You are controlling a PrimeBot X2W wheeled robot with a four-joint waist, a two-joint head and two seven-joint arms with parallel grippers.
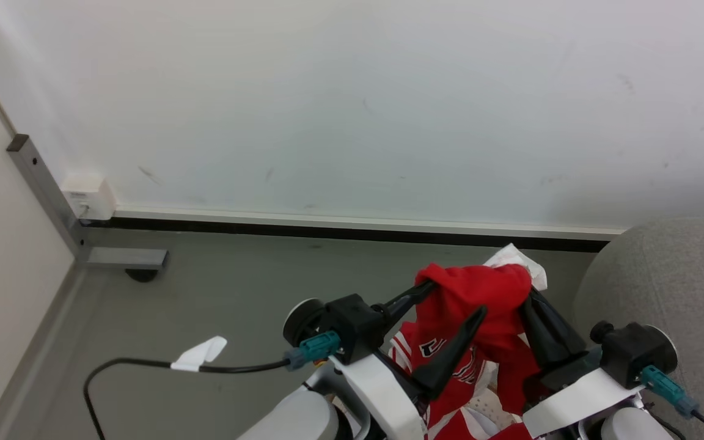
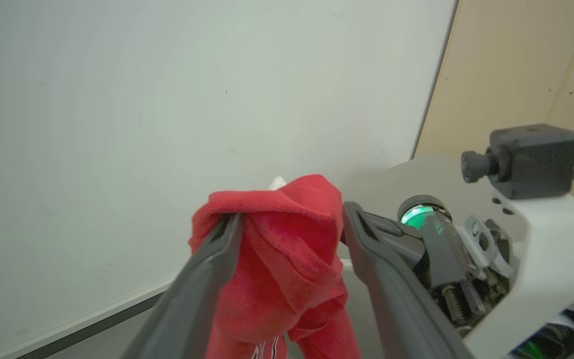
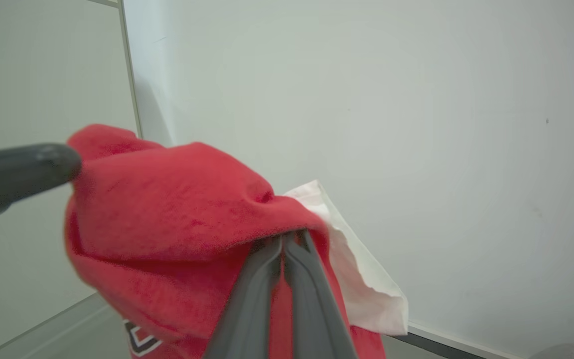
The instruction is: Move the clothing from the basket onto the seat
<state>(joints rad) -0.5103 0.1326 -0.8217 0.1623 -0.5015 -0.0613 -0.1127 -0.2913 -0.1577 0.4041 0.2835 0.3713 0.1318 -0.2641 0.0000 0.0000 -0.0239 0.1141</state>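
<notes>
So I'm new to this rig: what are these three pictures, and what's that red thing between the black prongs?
It's a two-armed robot. The wide picture looks down from its head; the other two look along each arm's claw, and the black prongs are the claw fingers. The red thing is the clothing, hanging in the air above the grey floor, in front of a white wall. The right claw is pinched shut on it, with some white fabric alongside. The left claw stands open, a finger on either side of the cloth. The grey seat is at the head picture's right edge.
</notes>
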